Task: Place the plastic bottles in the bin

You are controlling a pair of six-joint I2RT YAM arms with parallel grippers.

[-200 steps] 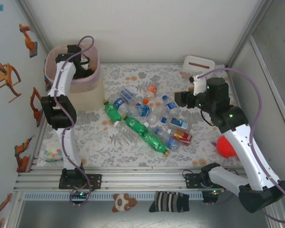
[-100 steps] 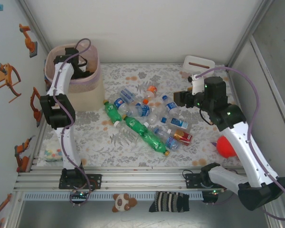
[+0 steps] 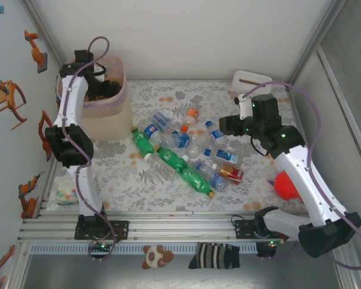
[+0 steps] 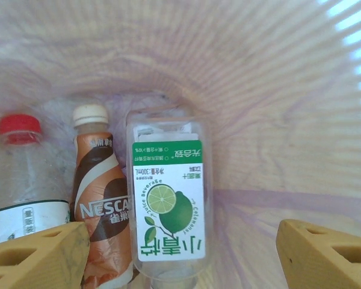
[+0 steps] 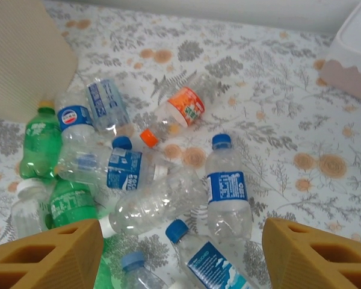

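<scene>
Many plastic bottles (image 3: 183, 144) lie heaped mid-table, two long green ones (image 3: 189, 171) among them. My right gripper (image 3: 224, 125) hangs open above the heap's right side; below its spread fingers (image 5: 183, 256) lie a blue-labelled clear bottle (image 5: 227, 192) and an orange-labelled one (image 5: 180, 111). The beige bin (image 3: 111, 123) with a pink liner stands at the back left. My left gripper (image 3: 96, 84) is over its mouth, open (image 4: 183, 253), holding nothing. Inside the bin lie a lime-labelled bottle (image 4: 168, 205), a brown Nescafe bottle (image 4: 99, 205) and a red-capped clear one (image 4: 21, 174).
A small red carton (image 3: 231, 174) lies at the heap's right edge. A white box with a slot (image 3: 251, 80) stands at the back right, a red ball (image 3: 286, 185) by the right arm, a small toy (image 3: 66, 195) at the front left. Walls close in on three sides.
My left arm has lifted and shifted toward the back of the bin, its jaws standing wider. My right gripper has come down slightly and turned a little.
</scene>
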